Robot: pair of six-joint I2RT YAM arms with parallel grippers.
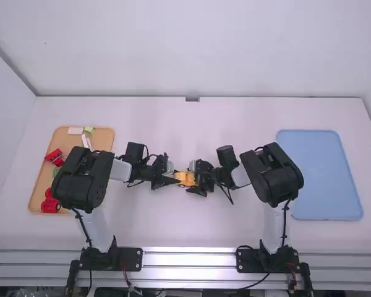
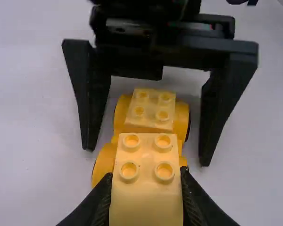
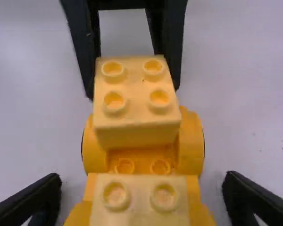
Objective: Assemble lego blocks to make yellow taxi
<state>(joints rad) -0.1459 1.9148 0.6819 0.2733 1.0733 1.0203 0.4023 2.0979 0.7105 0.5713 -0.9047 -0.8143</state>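
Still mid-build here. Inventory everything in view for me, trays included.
Held brick: one, yellow, four studs visible, over the base
Second brick: one, yellow, on the base
Base: one, yellow, mid-table
Tan tray: one, left side
Red pieces: at least two, in tan tray
Green pieces: at least two, in tan tray
Pale pieces: at least two, far end of tan tray
Blue tray: one, right side
Table: one, white, beneath everything
Arms: two, black and white
Left gripper: black, shut on held brick
Right gripper: black, open around the assembly
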